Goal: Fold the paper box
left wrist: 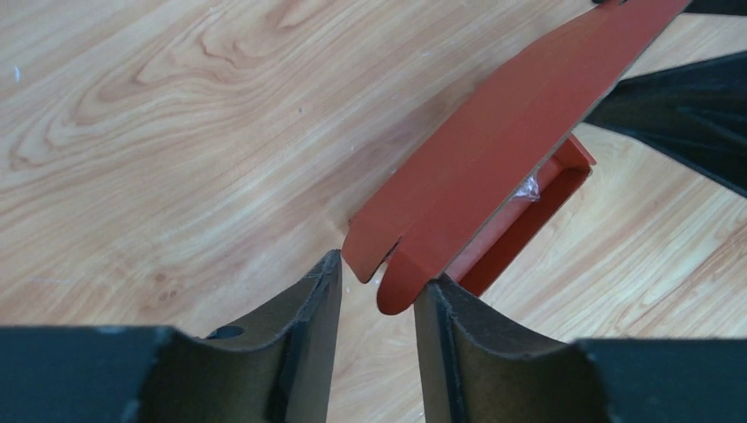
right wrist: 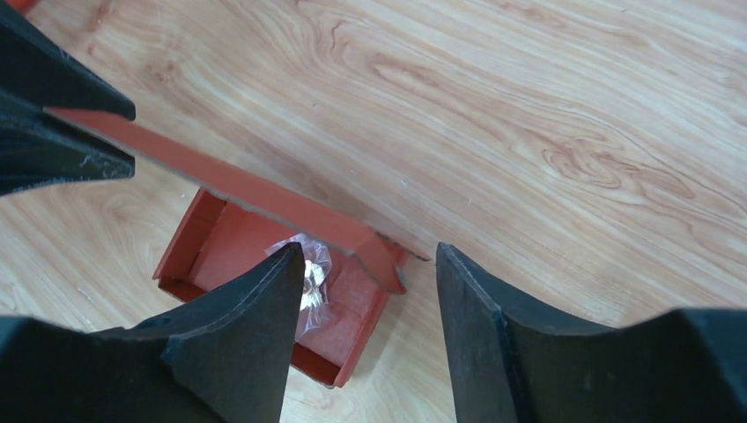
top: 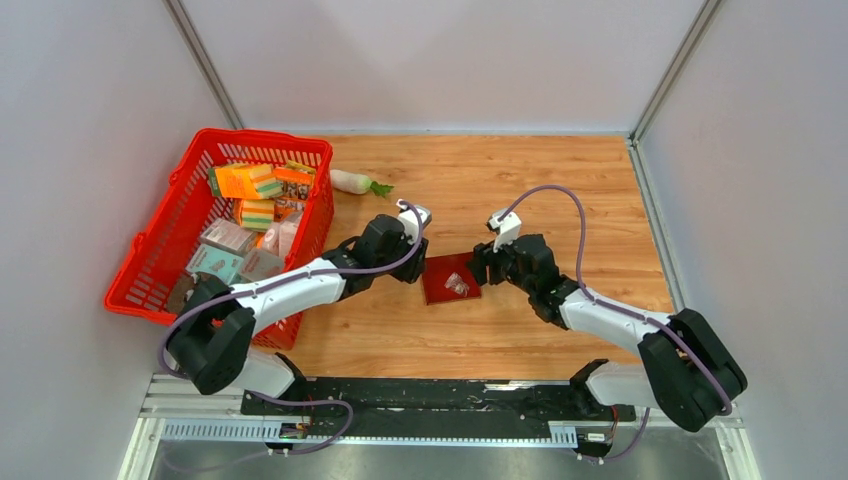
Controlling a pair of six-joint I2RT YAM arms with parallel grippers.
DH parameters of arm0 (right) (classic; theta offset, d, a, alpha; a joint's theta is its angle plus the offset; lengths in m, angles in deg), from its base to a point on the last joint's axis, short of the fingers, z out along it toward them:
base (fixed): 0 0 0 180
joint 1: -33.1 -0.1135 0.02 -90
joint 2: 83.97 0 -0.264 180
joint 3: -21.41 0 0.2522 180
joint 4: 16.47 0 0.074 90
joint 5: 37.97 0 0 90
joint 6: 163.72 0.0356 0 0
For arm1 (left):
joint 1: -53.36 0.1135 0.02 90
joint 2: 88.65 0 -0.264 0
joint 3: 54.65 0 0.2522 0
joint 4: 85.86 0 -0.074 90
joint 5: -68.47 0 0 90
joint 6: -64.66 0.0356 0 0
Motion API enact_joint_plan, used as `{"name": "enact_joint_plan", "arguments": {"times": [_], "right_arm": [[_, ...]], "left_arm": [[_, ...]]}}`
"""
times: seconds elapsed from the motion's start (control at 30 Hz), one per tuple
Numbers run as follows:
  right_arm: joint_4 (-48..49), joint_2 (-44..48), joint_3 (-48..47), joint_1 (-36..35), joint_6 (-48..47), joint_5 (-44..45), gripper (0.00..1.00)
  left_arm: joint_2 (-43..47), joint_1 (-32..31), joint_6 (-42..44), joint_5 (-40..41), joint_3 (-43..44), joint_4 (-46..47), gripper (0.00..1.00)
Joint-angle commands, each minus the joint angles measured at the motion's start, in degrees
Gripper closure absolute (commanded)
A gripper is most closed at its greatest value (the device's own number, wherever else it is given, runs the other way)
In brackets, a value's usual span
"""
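The dark red paper box (top: 450, 278) lies on the wooden table between both arms, its tray (right wrist: 211, 242) upward and its lid (left wrist: 502, 150) raised at a slant. My left gripper (left wrist: 379, 278) is open at the box's left side. The lid's rounded flap tip reaches between its fingertips and touches the right one. My right gripper (right wrist: 366, 264) is open at the box's right side and straddles the lid's other corner flap (right wrist: 383, 264). A clear plastic packet (right wrist: 313, 264) with something shiny lies in the tray.
A large red mesh basket (top: 160, 250) full of packets stands at the left. A white radish (top: 355, 181) lies behind the box, near the basket's corner. Pale walls close the table at the back and on both sides.
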Motion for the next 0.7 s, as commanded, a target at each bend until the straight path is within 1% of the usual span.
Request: {"name": "enact_joint_plan", "arguments": {"times": [0.0, 0.03, 0.17, 0.23, 0.27, 0.3, 0.43, 0.47, 0.53, 0.57, 0.67], "right_arm": [[3.4, -1.3, -3.0, 0.3, -3.5, -2.9, 0.42], [3.4, -1.6, -2.9, 0.4, -3.7, -2.5, 0.43], [3.4, -1.4, -2.8, 0.4, -3.9, -0.9, 0.55], [3.7, -1.2, -2.7, 0.3, -4.8, -0.4, 0.59], [3.4, -1.2, -3.0, 0.3, -5.0, 0.0, 0.65], [2.7, -1.4, -3.2, 0.4, -5.1, 0.1, 0.67], [2.9, -1.3, -3.4, 0.3, -4.3, -1.6, 0.77], [3.0, -1.4, -3.1, 0.3, -4.0, -2.3, 0.81], [3.7, -1.1, -2.9, 0.3, -3.3, -3.0, 0.86], [4.2, -1.1, -2.7, 0.3, -2.4, -3.5, 0.88], [4.8, -0.8, -2.6, -0.1, -0.7, -4.7, 0.93]], "left_arm": [[-1.1, 0.2, 3.4, -1.3, 3.6, 2.0, 0.61], [-1.7, 0.2, 3.4, -1.4, 3.9, 2.1, 0.62], [-2.1, 0.2, 3.2, -1.2, 4.0, 2.1, 0.71], [-2.2, 0.2, 3.5, -1.1, 3.9, 2.1, 0.73], [-2.1, 0.1, 3.6, -0.9, 4.0, 2.1, 0.75], [-2.1, 0.2, 3.6, -0.6, 4.0, 1.7, 0.76], [-2.5, 0.2, 3.3, 0.9, 4.8, 0.9, 0.84], [-2.6, 0.2, 3.1, 1.4, 5.0, 0.2, 0.87], [-2.8, 0.1, 2.6, 1.7, 5.4, -0.1, 0.9], [-2.8, 0.1, 2.3, 4.0, 5.5, -0.5, 0.92], [-2.7, 0.2, 1.9, 5.4, 5.7, -0.6, 0.96]]}}
